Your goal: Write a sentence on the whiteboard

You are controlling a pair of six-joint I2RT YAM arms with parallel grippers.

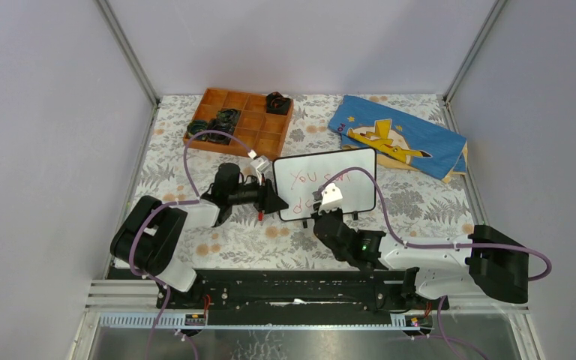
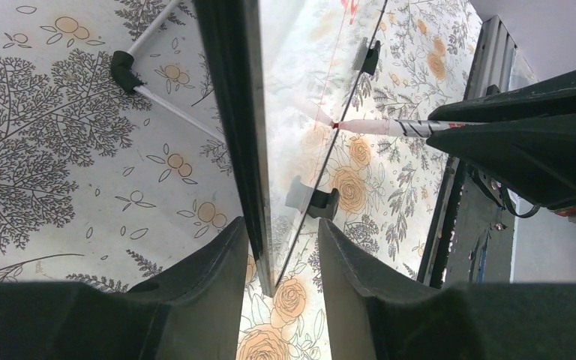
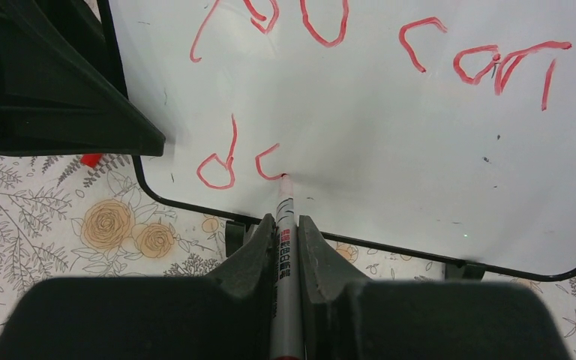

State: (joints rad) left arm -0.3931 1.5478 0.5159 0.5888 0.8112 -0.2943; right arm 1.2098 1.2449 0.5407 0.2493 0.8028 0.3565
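The whiteboard (image 1: pixel 352 169) stands tilted on its black feet at mid-table. On it the red sentence (image 3: pixel 233 139) reads "You can", with a "d" and a half-drawn letter beneath. My right gripper (image 3: pixel 286 219) is shut on a red marker (image 3: pixel 285 232), whose tip touches the board at that half-drawn letter. From the side, the marker (image 2: pixel 390 127) meets the glossy face (image 2: pixel 300 75). My left gripper (image 2: pixel 283 225) straddles the board's left edge near the bottom corner. Its rear finger sits close to the frame and a gap shows at the front finger. From above, this gripper (image 1: pixel 276 201) is at the board's left edge.
An orange compartment tray (image 1: pixel 244 120) with black items sits at the back left. A blue cloth with a yellow figure (image 1: pixel 401 139) lies at the back right. A small red cap (image 1: pixel 260 216) rests on the floral table under the left gripper. Walls enclose three sides.
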